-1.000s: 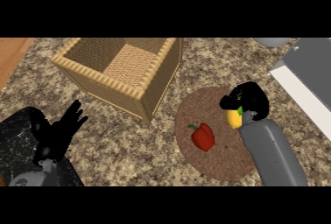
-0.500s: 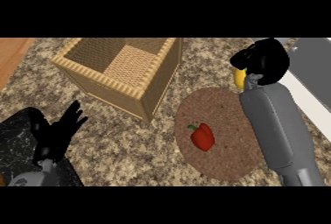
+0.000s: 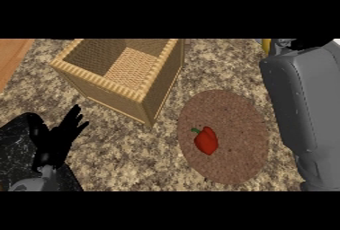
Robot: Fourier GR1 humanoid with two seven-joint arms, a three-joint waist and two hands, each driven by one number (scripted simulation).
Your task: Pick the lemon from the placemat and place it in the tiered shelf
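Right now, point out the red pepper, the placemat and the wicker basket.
red pepper (image 3: 206, 140): head view, middle of its red body.
placemat (image 3: 239, 117): head view, bare woven surface above and right of the pepper.
wicker basket (image 3: 159, 81): head view, its outer right wall.

Speckled stone counter (image 3: 119, 148), woven wicker basket (image 3: 126, 76) (matt), rough fibrous placemat (image 3: 232, 130), glossy red pepper (image 3: 206, 140).

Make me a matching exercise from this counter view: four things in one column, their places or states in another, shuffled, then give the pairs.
1. red pepper
2. wicker basket
3. left hand
4. lemon

A. open, resting at the lower left
B. lying on the round placemat
C. a yellow sliver at the top right edge
D. standing left of the placemat

Pairs: 1-B, 2-D, 3-A, 4-C
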